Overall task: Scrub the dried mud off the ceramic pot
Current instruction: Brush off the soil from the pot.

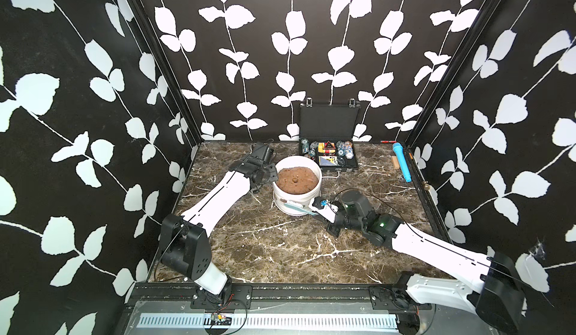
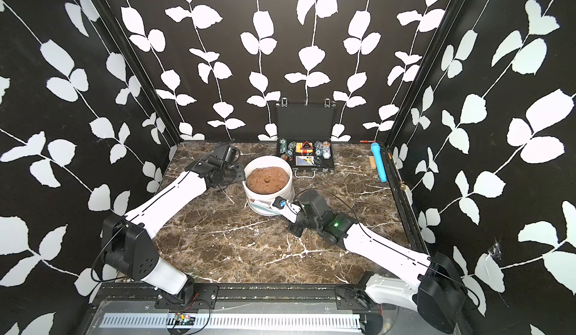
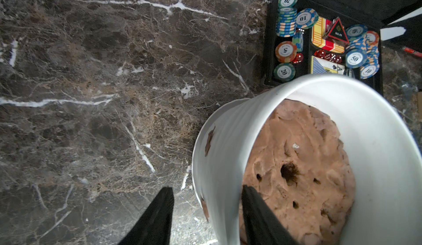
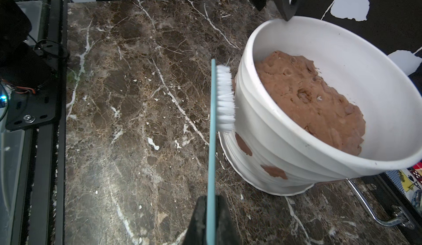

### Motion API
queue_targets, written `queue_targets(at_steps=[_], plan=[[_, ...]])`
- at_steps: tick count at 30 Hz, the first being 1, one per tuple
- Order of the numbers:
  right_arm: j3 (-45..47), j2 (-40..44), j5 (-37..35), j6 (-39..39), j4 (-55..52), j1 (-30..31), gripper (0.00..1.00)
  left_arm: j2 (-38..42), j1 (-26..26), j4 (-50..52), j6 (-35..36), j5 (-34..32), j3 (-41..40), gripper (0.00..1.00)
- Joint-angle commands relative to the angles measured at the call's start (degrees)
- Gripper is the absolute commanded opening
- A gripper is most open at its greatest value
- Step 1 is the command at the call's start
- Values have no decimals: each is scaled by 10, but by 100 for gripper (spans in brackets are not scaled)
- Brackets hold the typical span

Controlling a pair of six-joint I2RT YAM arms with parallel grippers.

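Right hand [image 1: 316, 207], in both top views, is clenched on the tail of a teal brush [image 1: 294, 204]. The bristles lie against the near wall of the ceramic pot [image 1: 285, 194], which stands mid-surface in front of the open case of chips [image 1: 328, 119]. My worry is that a sideways stroke slides or rocks the pot on the smooth marble surface [image 1: 280, 249]. The left hand [image 1: 272, 174] sits only at the far rim, and no firm hold shows from up here.

Seen from the left wrist, the left hand [image 3: 206, 188] is part-open astride that rim. One finger is outside, with bare surface showing between it and the wall. The other is inside, close to the inner wall and above the brown mound [image 3: 296, 159]. Nothing is clamped. Coming lower, the inner finger could gouge the mound and scatter crumbs. Two flakes of dried mud [image 3: 209, 141] sit on this side of the wall, well away from the brush.

From the right wrist, the right hand [image 4: 211, 206] pinches the thin flat handle well back from the head. The bristles touch the upper ribs, over a patch that peeps out behind them. Two more patches [image 4: 243, 147] lower down are untouched. Held so far back, the handle may flex or twist, so the bristles skate over the mud. A left fingertip [image 4: 286, 13] meets the top of the far rim.
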State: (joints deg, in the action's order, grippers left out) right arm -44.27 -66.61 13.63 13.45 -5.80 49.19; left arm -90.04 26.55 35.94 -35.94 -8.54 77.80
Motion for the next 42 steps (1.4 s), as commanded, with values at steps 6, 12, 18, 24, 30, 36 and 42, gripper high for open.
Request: queue_targets(at_steps=[6,12,18,24,30,36,42], plan=[[13,-10,-83,-37,68,45,0,-25,2,10,-11,0,37,46],[3,-27,-125,-54,59,72,0,-52,11,31,-15,-18,54,36],[-15,-54,-231,-88,63,106,0,-68,20,45,-25,-21,64,28],[-29,-83,-292,-108,90,137,0,-85,28,57,-32,-14,71,16],[-38,-96,-312,-117,100,143,0,-90,31,70,-38,-19,79,13],[-47,-109,-318,-116,95,134,0,-96,34,73,-34,-21,84,9],[-36,-121,-297,-130,89,107,0,-94,37,69,-28,-19,77,8]])
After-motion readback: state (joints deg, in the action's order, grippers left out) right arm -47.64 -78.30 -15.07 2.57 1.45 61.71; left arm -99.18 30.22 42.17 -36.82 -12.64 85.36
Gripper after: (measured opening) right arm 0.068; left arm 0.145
